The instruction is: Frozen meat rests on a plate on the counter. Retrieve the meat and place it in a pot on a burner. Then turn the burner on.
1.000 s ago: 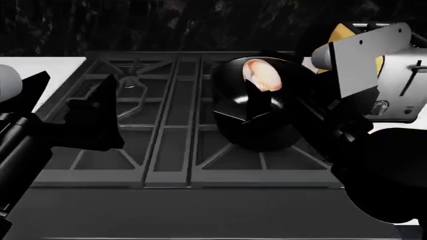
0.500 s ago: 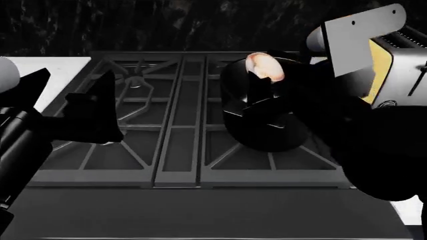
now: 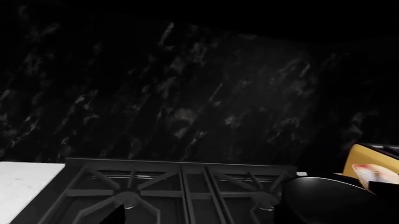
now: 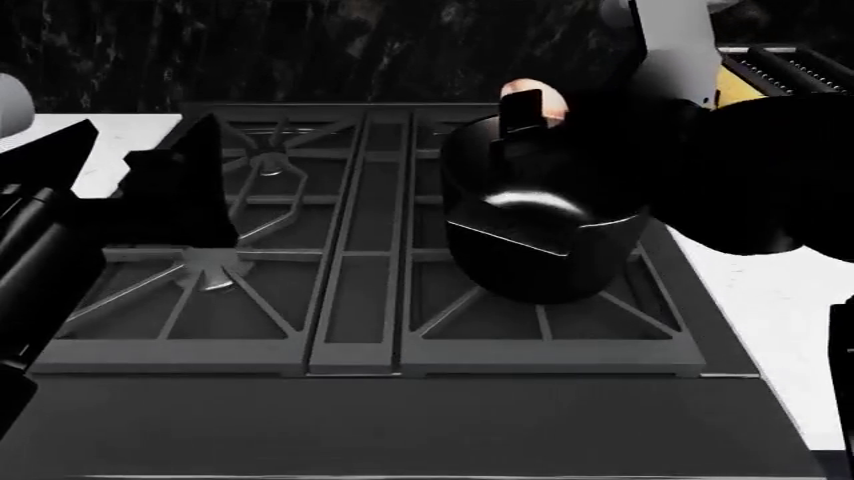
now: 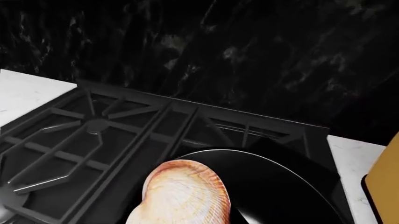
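Holding the frozen meat point(image 5: 184, 193) in my right gripper point(image 4: 523, 118), I have it poised over the back rim of the pot point(image 4: 541, 235), which sits on the right-hand burner point(image 4: 534, 300). The lump looks hard, rounded and probably slick, so I judge a pinch across its widest middle is safest. My left gripper point(image 4: 180, 195) idles over the left grates; how wide it stands I can't tell.
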